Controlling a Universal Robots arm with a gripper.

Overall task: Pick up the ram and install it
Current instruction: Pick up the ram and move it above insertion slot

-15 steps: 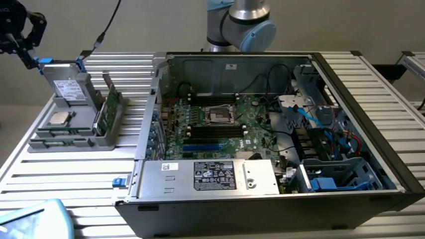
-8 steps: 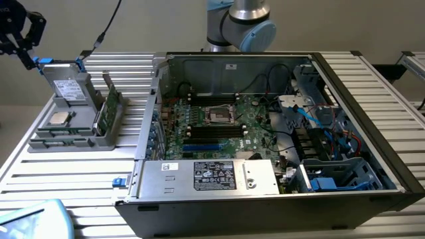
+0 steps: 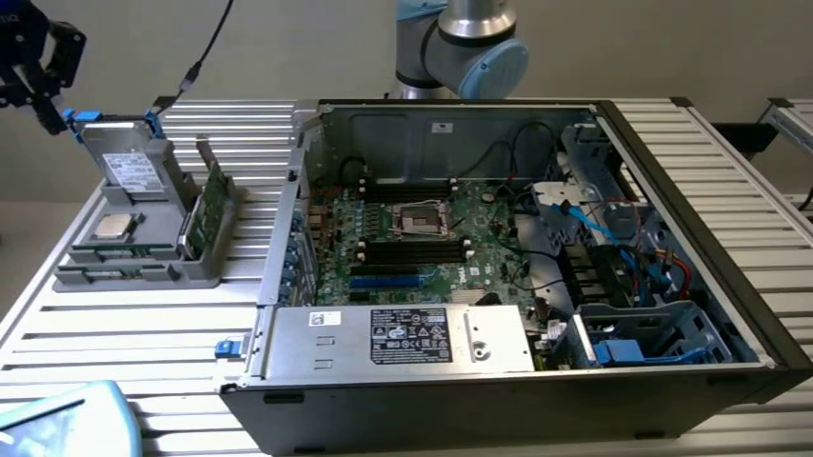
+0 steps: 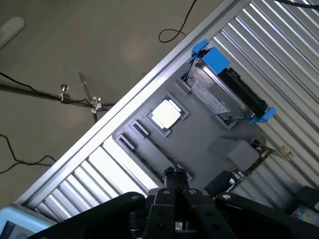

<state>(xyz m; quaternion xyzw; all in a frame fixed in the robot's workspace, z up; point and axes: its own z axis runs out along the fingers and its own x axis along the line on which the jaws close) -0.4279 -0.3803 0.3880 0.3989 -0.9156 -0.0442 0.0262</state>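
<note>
the gripper [image 4: 175, 175] is pinched fully shut on nothing, above the gray tray [image 4: 199, 142] holding a silver chip [image 4: 166, 114].

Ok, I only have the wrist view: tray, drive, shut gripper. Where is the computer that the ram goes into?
Observer: An open case lies to the exterior view's right of the tray, with its motherboard facing up.
Operator: And where does the gripper sit relative to both?
Observer: The gripper hangs high over the tray's near part, away from the drive and well apart from the case.
</note>
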